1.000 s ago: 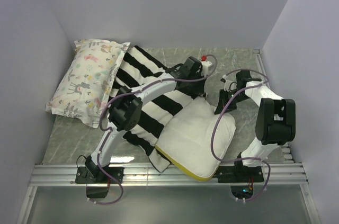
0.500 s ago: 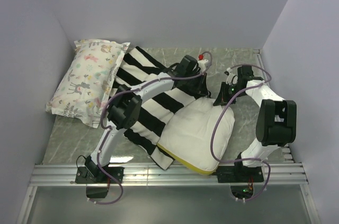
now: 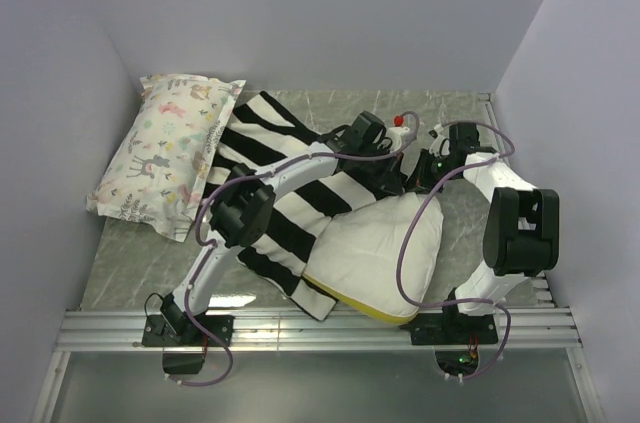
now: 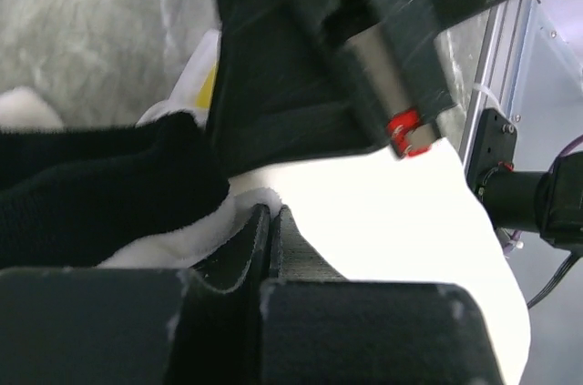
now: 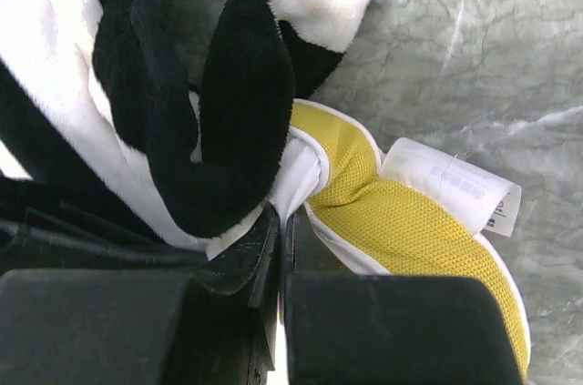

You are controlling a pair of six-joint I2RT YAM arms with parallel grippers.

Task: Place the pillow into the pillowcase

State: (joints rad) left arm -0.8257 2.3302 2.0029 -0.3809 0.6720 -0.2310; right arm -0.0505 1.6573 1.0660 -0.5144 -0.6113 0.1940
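The cream-white pillow (image 3: pixel 385 243) lies mid-table, its yellow band (image 3: pixel 345 301) along the near edge. The black-and-white striped pillowcase (image 3: pixel 275 178) lies to its left and overlaps its far left part. My left gripper (image 3: pixel 388 173) is shut on the pillowcase's fluffy white edge (image 4: pixel 246 207) and holds it over the pillow (image 4: pixel 392 212). My right gripper (image 3: pixel 420 179) is at the pillow's far corner. In the right wrist view it (image 5: pixel 284 217) is shut on the pillow's white seam (image 5: pixel 305 167), beside the yellow mesh band (image 5: pixel 401 221). The pillowcase (image 5: pixel 228 112) bunches against that corner.
A smaller pillow with a pastel animal print (image 3: pixel 170 153) lies at the far left against the wall. A white label (image 5: pixel 451 185) hangs off the pillow's corner. Walls close in the left, back and right; a metal rail (image 3: pixel 320 328) runs along the near edge.
My left gripper has moved right with the pillowcase edge, and the stripes now cover more of the pillow's far left part. My right gripper has stayed at the pillow's far corner.
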